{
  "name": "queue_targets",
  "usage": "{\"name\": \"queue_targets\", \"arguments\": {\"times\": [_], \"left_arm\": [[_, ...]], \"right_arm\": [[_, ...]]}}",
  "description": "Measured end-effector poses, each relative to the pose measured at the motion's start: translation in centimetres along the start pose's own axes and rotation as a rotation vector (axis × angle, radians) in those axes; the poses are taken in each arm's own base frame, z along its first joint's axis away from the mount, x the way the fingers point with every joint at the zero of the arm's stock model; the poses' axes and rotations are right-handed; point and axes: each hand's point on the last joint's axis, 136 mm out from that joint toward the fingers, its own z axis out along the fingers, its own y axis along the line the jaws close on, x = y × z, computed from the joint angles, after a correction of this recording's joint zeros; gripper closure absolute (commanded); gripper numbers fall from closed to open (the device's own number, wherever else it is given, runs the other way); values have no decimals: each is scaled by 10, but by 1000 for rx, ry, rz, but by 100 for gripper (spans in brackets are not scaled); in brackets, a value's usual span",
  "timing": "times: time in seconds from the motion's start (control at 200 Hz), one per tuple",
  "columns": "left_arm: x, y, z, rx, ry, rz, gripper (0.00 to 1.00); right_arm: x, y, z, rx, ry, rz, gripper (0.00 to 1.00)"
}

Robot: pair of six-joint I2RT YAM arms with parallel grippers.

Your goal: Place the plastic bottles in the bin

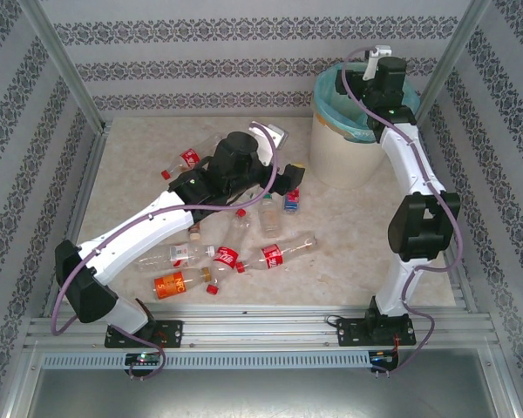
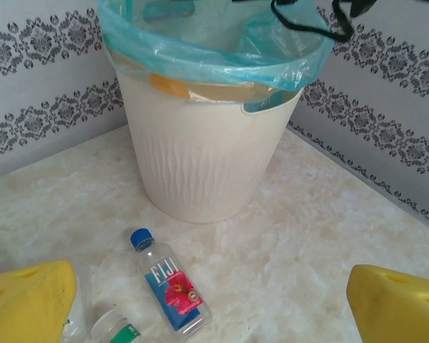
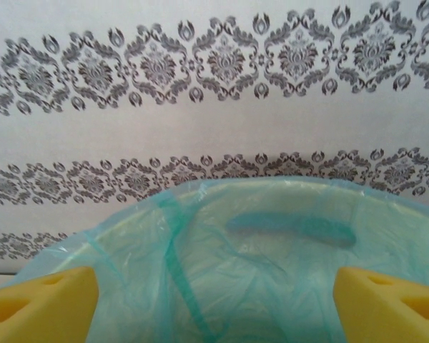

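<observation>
Bottles (image 1: 275,254) litter the surface (image 1: 340,270) mid-frame; right fingers (image 3: 36,304) gape empty above the bin (image 1: 340,161). Left fingers (image 2: 28,300), spread, should straddle the Fiji bottle (image 2: 170,289) squarely.

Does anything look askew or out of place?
Mostly the small clear plastic bottles: they lie on their sides, scattered over the pale marbled table, none in view upright. The light turquoise bag liner sits crumpled and uneven round the rim of the round cream-white bin. No spill or damage shows.
</observation>
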Motion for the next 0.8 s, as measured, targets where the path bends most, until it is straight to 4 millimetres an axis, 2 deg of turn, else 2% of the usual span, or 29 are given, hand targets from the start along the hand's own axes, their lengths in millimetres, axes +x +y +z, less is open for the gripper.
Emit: {"name": "queue_targets", "arguments": {"times": [0.275, 0.45, 0.619, 0.799], "left_arm": [[4, 1, 1, -2, 8, 0, 3], [4, 1, 1, -3, 9, 1, 3], [9, 7, -10, -8, 20, 18, 3], [10, 14, -24, 1, 37, 46, 4]], "right_arm": [[-4, 6, -8, -22, 6, 1, 17], [-19, 23, -28, -53, -6, -4, 17], [-53, 63, -71, -123, -72, -26, 16], [-86, 111, -143, -224, -172, -65, 16]]}}
